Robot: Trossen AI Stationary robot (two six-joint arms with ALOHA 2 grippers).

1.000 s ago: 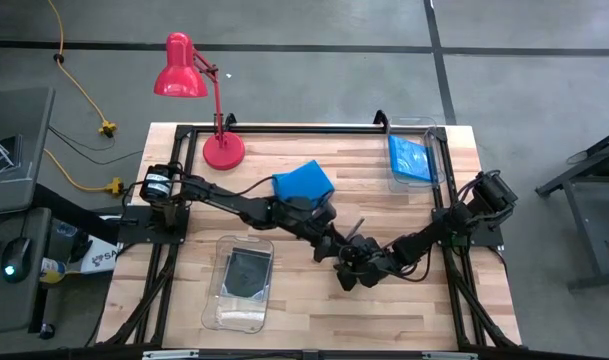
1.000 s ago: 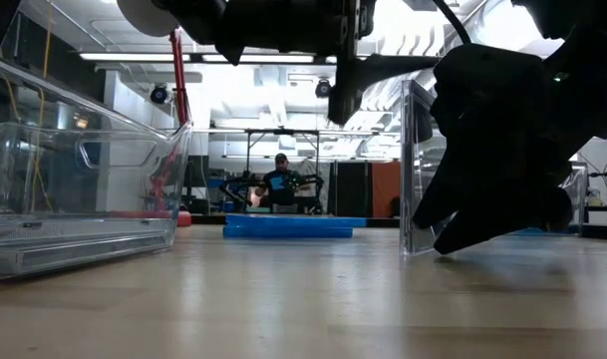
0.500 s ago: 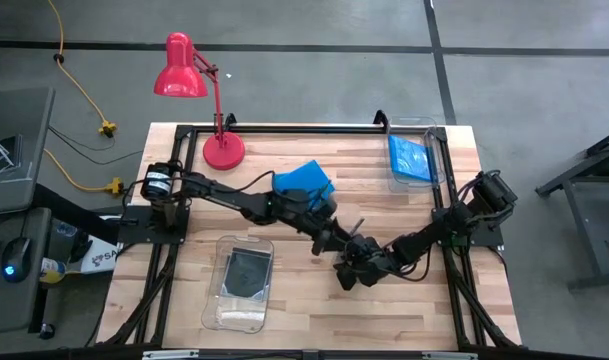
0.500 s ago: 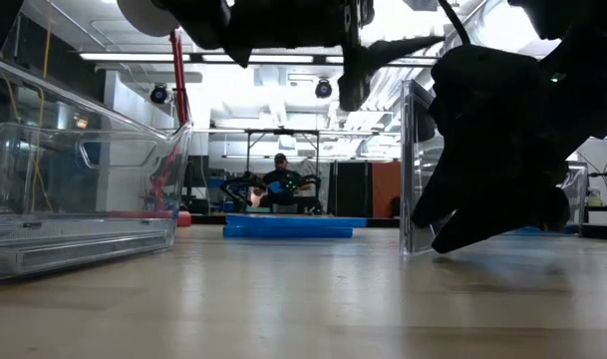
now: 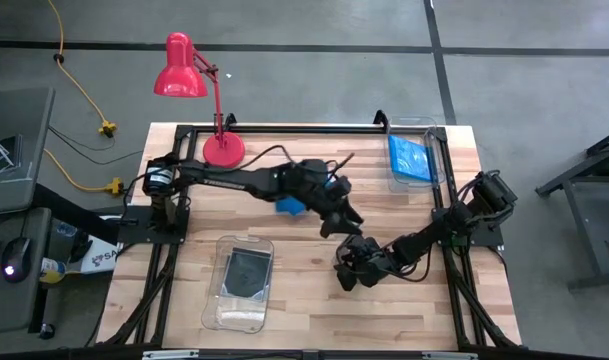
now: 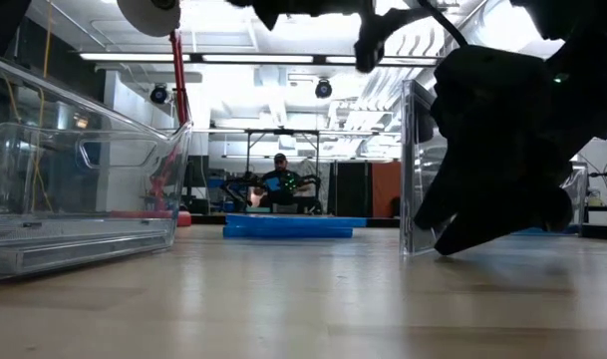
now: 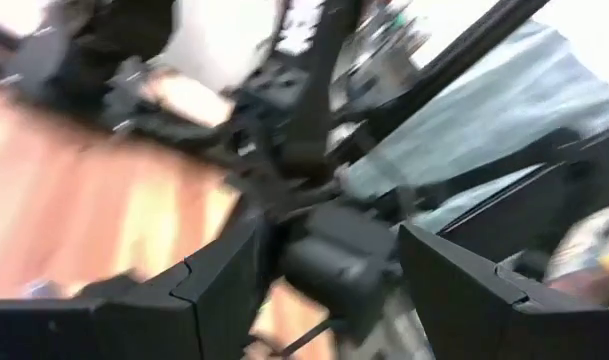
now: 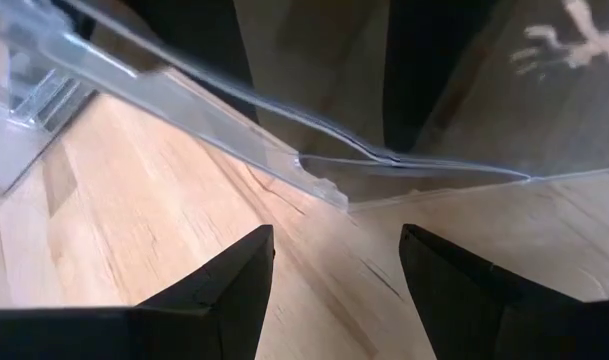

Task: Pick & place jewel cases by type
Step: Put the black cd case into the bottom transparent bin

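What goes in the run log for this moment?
left end effector: open, above mid-table | right end effector: open, low beside transparent jewel case | blue jewel cases: on table

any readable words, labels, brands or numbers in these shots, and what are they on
"SP": the only letters that can be made out, on a white label at the table's left edge in the high view; the rest of that print is cut off and too small to read.
Blue jewel case in the clear bin: pale markings, too small to read.
Low view and both wrist views: no readable text.
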